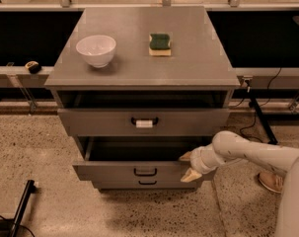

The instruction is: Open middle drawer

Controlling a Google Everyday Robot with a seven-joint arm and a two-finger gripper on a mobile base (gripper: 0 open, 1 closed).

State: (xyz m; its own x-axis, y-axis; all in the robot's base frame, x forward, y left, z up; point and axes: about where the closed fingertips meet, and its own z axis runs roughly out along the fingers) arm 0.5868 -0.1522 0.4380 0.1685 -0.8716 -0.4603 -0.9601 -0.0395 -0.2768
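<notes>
- Standing partly out of the cabinet (139, 70), the middle drawer (114, 172) juts forward past the fronts above and below it. Its small black loop handle (145, 172) sits at the centre of the low front.
- The open well behind that front is in deep shadow (I cannot tell what, if anything, lies inside).
- The gripper (188, 166) is at the right end of the drawer front. Its fingers are spread: the upper one (185, 156) is at the top rim and the lower one (190, 176) is against the front face. Whether they are pinching the metal cannot be told.
- The white arm (247, 152) reaches in from the right.
- The top drawer (99, 122) carries a white tag on its handle (144, 123), with a dark gap above its front.
- The bottom drawer (119, 184) shows only a thin strip and its handle, tucked under the middle one.
- On the cabinet top are a white bowl (95, 50), upright at the left with a plain white inside, and a green-topped sponge (160, 44), well apart to its right.
- The floor (40, 152) is speckled.
</notes>
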